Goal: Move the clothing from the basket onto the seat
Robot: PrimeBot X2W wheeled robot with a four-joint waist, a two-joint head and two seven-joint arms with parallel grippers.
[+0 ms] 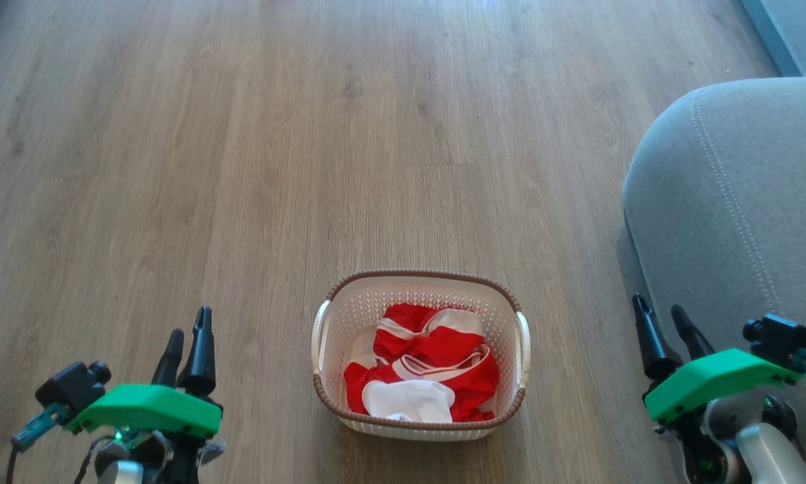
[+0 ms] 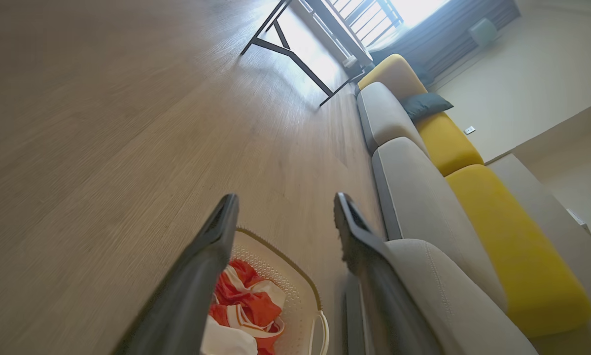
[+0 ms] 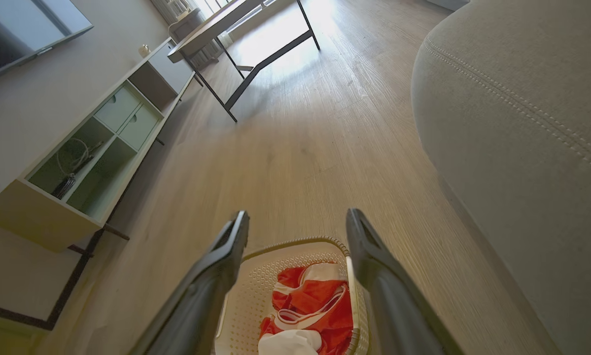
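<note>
The basket [image 1: 349,306] stands on the wooden floor [image 1: 241,134] at the lower centre of the head view, its brown rim unbroken and a pale handle showing on each short side. The clothing [image 1: 424,366] lies crumpled inside it, red folds crossed by white bands, with a white patch toward the bottom edge of the frame; all of the fabric sits below the rim. The seat [image 1: 745,202] takes up the right side of the frame, its rounded grey corner and lines of light stitching turned toward the basket, well apart from it with bare floor between. The left pincer [image 1: 189,323] sits at the lower left, to the left of the basket, its two dark fingers pointing up the frame; in the left wrist view they are spread apart with nothing between them, and the basket and clothing lie at the bottom edge. The right pincer [image 1: 657,304] is at the lower right, in front of the seat's edge, and in the right wrist view its fingers likewise stand apart and hold nothing, framing the basket below. Yellow back cushions [image 2: 512,246] run behind the grey seating at the right of the left wrist view.
</note>
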